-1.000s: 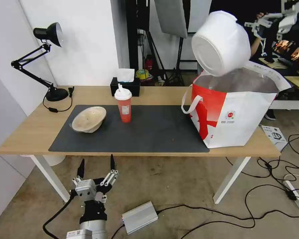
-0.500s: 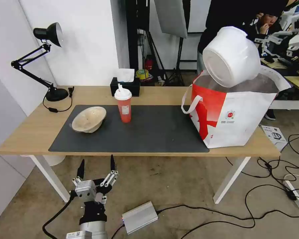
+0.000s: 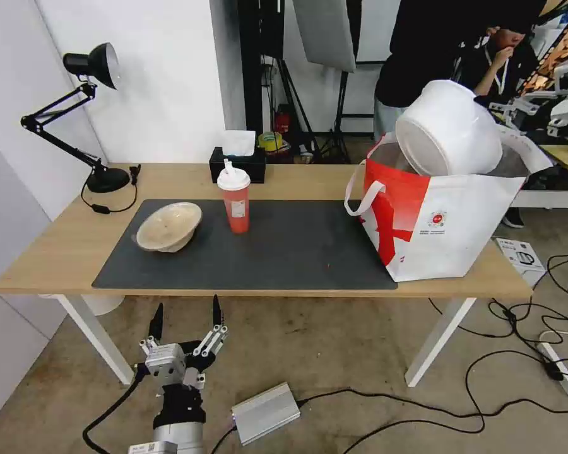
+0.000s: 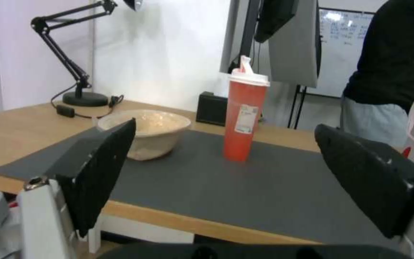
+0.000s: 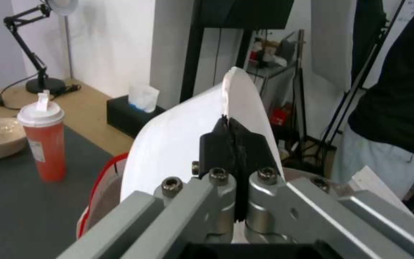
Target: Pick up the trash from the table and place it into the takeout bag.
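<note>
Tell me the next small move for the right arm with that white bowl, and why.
Probably lower a little more, then let go. The right gripper is shut on the rim of the white bowl, which sits tilted, only partly inside the mouth of the bag. The left gripper hangs open in front of the table.

White walls are seen behind a black desk lamp (image 3: pixel 88 69); cables (image 3: pixel 524 353) are strewn across a concrete floor (image 3: pixel 334 353).

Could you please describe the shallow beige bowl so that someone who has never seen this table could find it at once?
On the long light-wood table lies a dark grey mat; look at the mat's end nearest the black desk lamp. The beige pulp bowl sits there, upright, beside the red drink cup. Unlike the tall, lidded cup, it is low, wide and open.
</note>
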Robot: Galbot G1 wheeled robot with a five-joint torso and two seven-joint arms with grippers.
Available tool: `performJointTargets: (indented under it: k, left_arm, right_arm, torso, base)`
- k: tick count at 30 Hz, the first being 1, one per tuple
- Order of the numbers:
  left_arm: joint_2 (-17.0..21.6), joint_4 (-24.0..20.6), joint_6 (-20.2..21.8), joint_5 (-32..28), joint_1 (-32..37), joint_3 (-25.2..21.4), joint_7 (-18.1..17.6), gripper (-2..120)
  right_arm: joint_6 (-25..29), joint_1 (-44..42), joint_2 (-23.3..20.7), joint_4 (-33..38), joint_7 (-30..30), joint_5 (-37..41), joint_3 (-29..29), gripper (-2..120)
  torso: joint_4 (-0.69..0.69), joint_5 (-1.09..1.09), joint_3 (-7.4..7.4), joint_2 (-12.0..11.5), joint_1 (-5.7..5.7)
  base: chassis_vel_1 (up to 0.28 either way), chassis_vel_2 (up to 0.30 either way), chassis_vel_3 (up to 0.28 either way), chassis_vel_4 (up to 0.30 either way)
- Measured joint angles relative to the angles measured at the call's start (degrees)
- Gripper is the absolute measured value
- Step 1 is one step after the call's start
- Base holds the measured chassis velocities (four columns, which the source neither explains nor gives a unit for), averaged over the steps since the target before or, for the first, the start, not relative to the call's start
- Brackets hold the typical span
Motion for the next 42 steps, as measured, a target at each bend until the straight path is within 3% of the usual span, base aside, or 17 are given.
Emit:
performJointTargets:
  k: [25,28,30,32,42]
  left_arm:
    - [-0.4,0.0,-0.4,0.5,0.3,0.5,0.0,100]
    - [-0.4,0.1,-0.5,0.6,0.3,0.6,0.0,100]
    - [-0.4,0.1,-0.5,0.6,0.3,0.6,0.0,100]
    - [-0.5,0.1,-0.5,0.6,0.3,0.6,0.0,100]
    - [-0.7,0.1,-0.6,0.6,0.2,0.7,0.0,100]
  right_arm:
    - [1.3,-6.7,1.0,1.4,-0.4,-1.7,3.1,0]
    - [1.6,-6.9,1.0,1.7,-0.4,-2.3,3.1,13]
    - [1.6,-6.9,1.0,1.8,-0.4,-2.3,3.1,15]
    - [1.6,-6.8,1.0,1.9,-0.4,-2.4,3.1,28]
    - [1.7,-6.5,0.7,1.8,-0.3,-2.5,3.0,64]
  torso:
    - [0.0,0.0,0.0,0.0,0.0]
    - [0.0,-0.01,0.0,0.0,0.0]
    - [0.0,-0.01,0.0,0.0,0.0]
    - [0.0,-0.01,0.0,0.0,0.0]
    - [0.0,-0.01,0.0,0.0,0.0]
  base:
    - [0.0,0.0,0.0,0.0]
    - [0.0,0.0,0.0,0.0]
    - [0.0,0.0,0.0,0.0]
    - [0.0,0.0,0.0,0.0]
    - [0.0,0.0,0.0,0.0]
